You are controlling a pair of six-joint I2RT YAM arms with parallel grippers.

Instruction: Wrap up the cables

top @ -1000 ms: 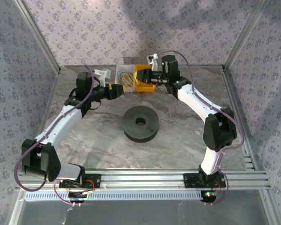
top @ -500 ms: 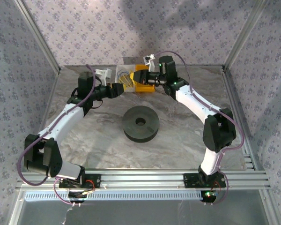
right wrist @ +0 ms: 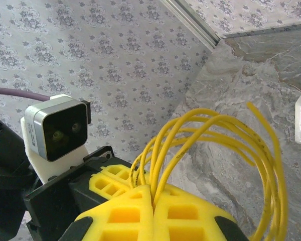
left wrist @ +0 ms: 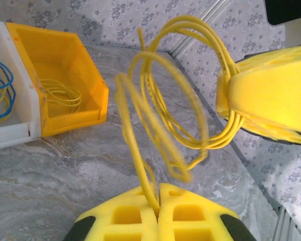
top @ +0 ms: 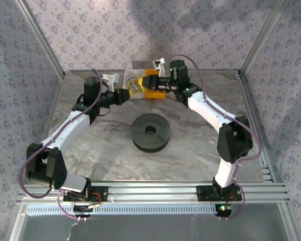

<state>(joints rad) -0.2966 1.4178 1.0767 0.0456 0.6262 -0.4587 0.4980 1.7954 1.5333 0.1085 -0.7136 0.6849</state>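
Left claw (left wrist: 158, 215) and right claw (right wrist: 151, 203) both clenched on the cable (left wrist: 205, 34), loops held aloft between them. Spool (top: 150, 132) bare, so wrapping looks not yet begun.

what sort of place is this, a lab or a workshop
Most likely a robot lab test cell: two arms bolted to an aluminium rail at a marble-look table, boxed in by patterned walls, with a black spool and yellow wire as props.

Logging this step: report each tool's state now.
Left tool: closed on the yellow wire.
Right tool: closed on the same yellow wire.
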